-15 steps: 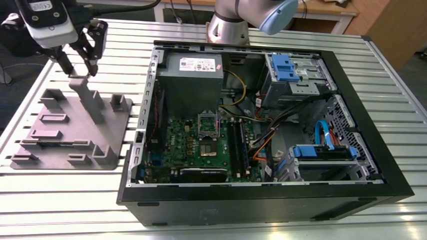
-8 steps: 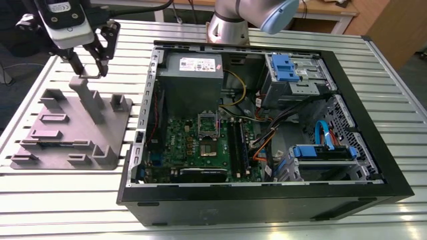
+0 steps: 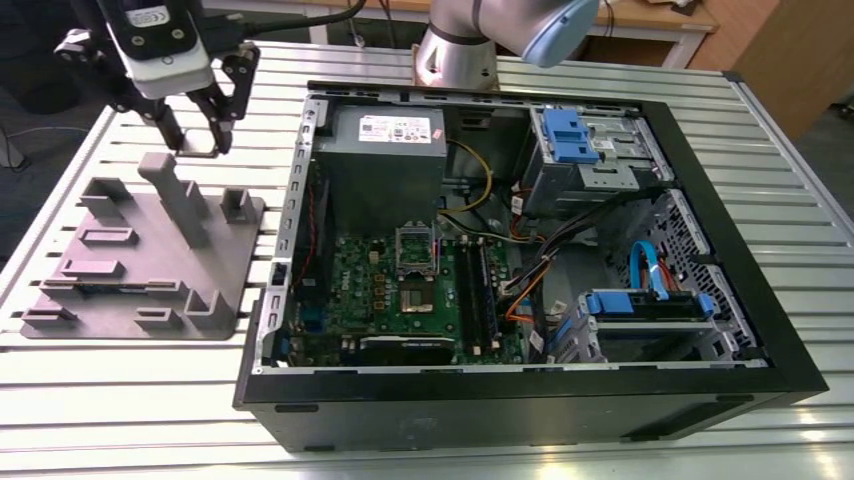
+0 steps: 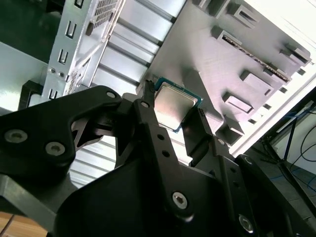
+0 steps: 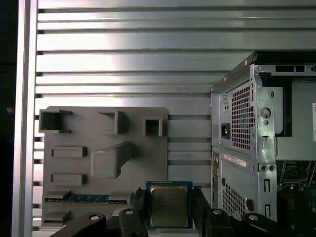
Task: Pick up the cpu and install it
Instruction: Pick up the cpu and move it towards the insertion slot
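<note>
The cpu (image 5: 169, 204), a thin square chip with a pale metal top and a blue-green rim, sits between my two black fingers in both wrist views (image 4: 176, 104). My gripper (image 5: 169, 210) is shut on it, one finger (image 5: 138, 203) on each opposite edge. In the exterior view my gripper (image 3: 195, 138) hangs over the far end of the grey holder plate (image 3: 147, 262), at the exterior view's left of the open computer case (image 3: 534, 250). The green motherboard (image 3: 400, 300) lies in the case, its dark socket (image 3: 416, 262) uncovered with the metal frame standing up.
The grey holder plate carries raised blocks and a tall post (image 3: 174, 195). Inside the case are a power supply (image 3: 387, 135), blue drive bays (image 3: 567, 130), and loose cables (image 3: 534, 270). The case wall (image 5: 237, 143) stands close beside the plate on the slatted metal table (image 3: 120, 400).
</note>
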You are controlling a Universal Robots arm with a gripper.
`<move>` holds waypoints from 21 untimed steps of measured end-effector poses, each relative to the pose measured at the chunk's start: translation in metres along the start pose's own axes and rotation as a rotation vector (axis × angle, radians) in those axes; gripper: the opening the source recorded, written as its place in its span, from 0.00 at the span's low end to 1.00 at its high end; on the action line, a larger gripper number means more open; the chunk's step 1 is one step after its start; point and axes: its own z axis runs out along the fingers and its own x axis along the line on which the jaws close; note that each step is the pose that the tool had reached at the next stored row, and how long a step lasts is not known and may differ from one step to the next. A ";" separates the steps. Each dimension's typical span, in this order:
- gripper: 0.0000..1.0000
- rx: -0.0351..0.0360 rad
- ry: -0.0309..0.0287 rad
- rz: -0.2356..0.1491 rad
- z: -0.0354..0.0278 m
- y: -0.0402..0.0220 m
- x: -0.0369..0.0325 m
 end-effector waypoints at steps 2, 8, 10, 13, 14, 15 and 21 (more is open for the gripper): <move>0.47 0.0000 0.0007 0.000 -0.0001 0.0001 -0.0036; 0.47 0.0000 0.0026 0.000 -0.0003 0.0002 -0.0142; 0.47 0.0001 0.0033 0.000 -0.0004 0.0003 -0.0177; 0.47 0.0001 0.0044 0.000 -0.0005 0.0004 -0.0235; 0.47 0.0001 0.0047 0.000 -0.0006 0.0004 -0.0255; 0.47 0.0001 0.0052 0.000 -0.0007 0.0004 -0.0274; 0.47 0.0000 0.0074 0.000 -0.0009 0.0007 -0.0393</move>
